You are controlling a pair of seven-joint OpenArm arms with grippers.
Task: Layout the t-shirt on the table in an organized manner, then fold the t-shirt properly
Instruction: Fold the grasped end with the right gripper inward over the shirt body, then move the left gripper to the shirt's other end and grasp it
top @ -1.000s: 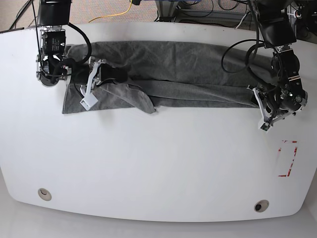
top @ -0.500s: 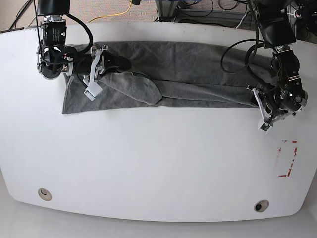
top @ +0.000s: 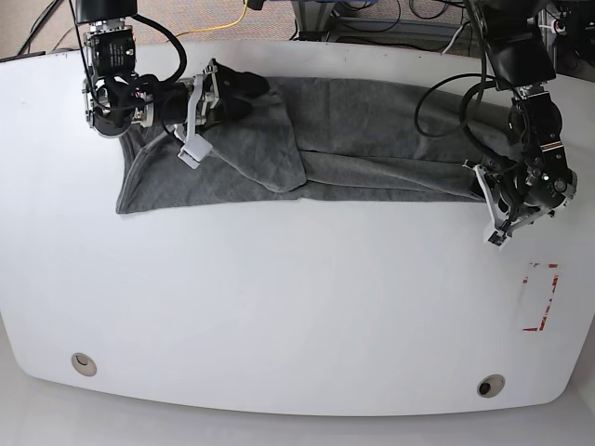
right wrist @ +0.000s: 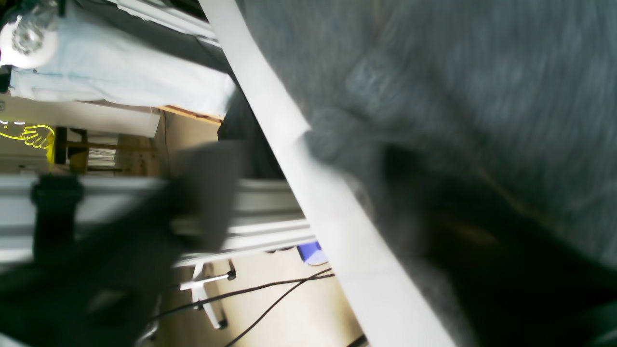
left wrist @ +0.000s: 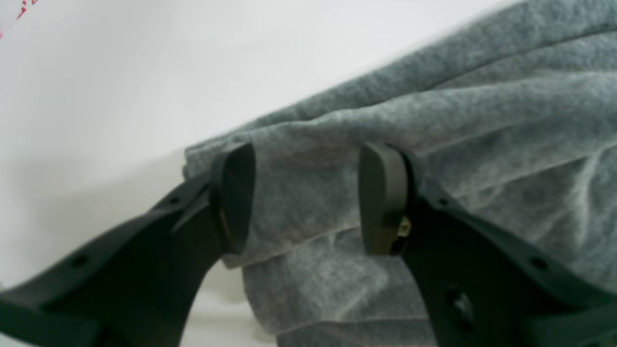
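T-shirt [top: 353,139] lies bunched along the table's [top: 279,307] far edge, mid-layout; left gripper [left wrist: 308,197] spread over its right hem, right gripper's [top: 200,116] jaws unclear; next, pull it flat.

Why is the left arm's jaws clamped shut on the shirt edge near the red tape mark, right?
Not quite. The left wrist view shows the left gripper with its jaws apart, straddling the edge of the t-shirt, not clamped shut on it. The rest holds: it sits at the shirt end near the red tape mark.
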